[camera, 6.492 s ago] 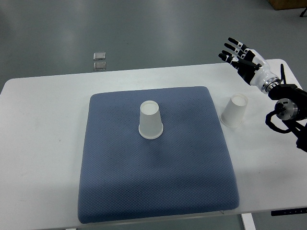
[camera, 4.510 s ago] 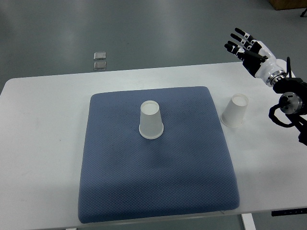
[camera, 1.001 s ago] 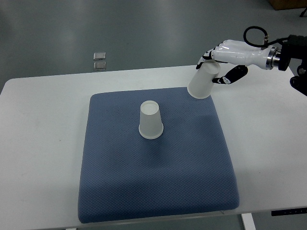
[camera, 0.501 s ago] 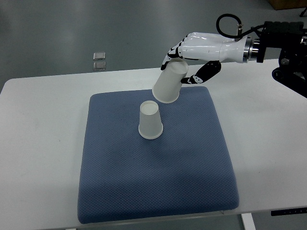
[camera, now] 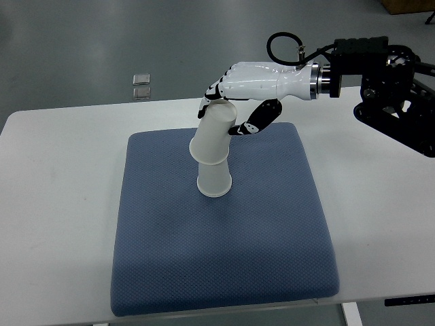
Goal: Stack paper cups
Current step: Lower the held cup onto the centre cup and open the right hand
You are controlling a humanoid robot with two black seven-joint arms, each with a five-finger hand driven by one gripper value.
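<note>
A white counter (camera: 61,176) carries a big blue mat (camera: 224,265). The right hand (camera: 238,85) reaches in over it, fingers (camera: 212,92) clamped on an upside-down paper cup (camera: 211,136), tilted and set over the top of a second cup (camera: 214,180) standing mouth-down near the mat's middle. Both cups are plain white, no print.

A white rectangular desk (camera: 61,204) fills the lower frame; grey glossy floor (camera: 136,34) spans the top, reflecting soft light.

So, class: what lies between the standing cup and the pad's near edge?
Nothing. In the top view, only bare blue pad runs from the standing cup to its near edge.
</note>
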